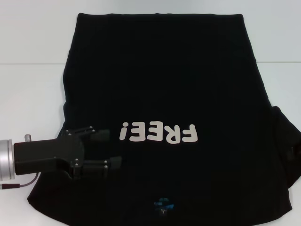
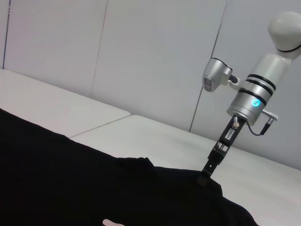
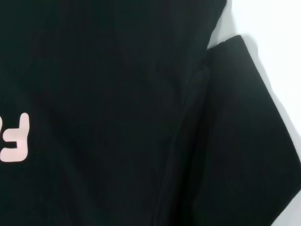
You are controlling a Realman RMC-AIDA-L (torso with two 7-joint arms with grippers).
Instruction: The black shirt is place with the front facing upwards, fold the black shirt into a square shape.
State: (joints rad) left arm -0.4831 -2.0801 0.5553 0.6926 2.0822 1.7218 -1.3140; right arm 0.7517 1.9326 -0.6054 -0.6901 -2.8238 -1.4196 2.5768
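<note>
— Black shirt (image 1: 164,84)?
— Spread flat on the white table (image 1: 28,94), front up, white "FREE!" lettering (image 1: 158,133) reading upside down in the head view, blue neck label (image 1: 164,203) at the near edge.

— Left gripper (image 1: 112,149)?
— Over the shirt's left side, beside the lettering; fingers spread apart, nothing between them.

— Right gripper (image 2: 207,175)?
— Tip down on the shirt's edge by the right sleeve (image 3: 244,141), seen from the left wrist. Spread or pinching: cannot tell.
</note>
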